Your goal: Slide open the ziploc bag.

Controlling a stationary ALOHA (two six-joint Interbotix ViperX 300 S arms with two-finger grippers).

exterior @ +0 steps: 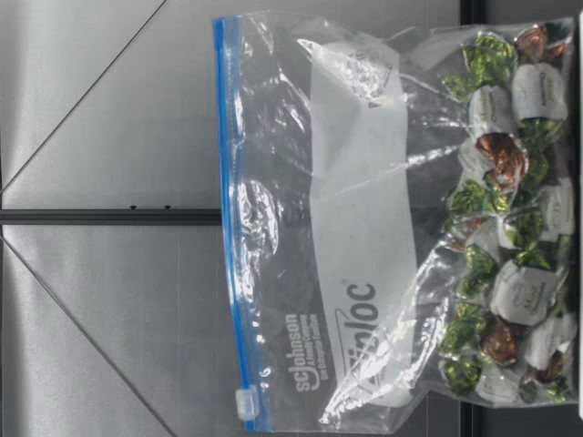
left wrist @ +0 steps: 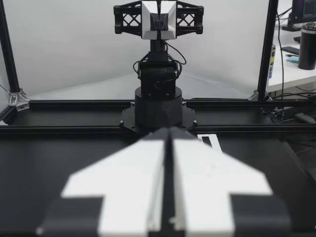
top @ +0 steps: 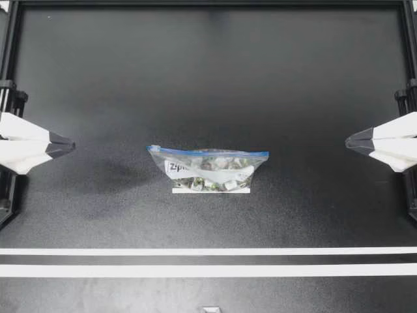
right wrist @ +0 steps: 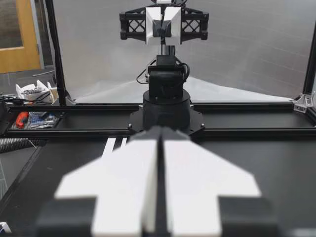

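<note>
Resting at opposite sides of the black table (top: 208, 78), both arms are well apart from the ziploc bag (top: 208, 168), which stands at the table's middle with its blue zip strip (top: 208, 153) uppermost and wrapped sweets (exterior: 524, 291) heaped in its bottom. The left gripper (top: 73, 146) and the right gripper (top: 346, 141) each have their fingers pressed together on nothing, as both wrist views show. The white slider (exterior: 246, 401) sits at the strip's end nearer the left arm, and the strip looks sealed along its length. By this judgement, nothing of the task is done: steadying the bag and drawing the slider across are both left.
</note>
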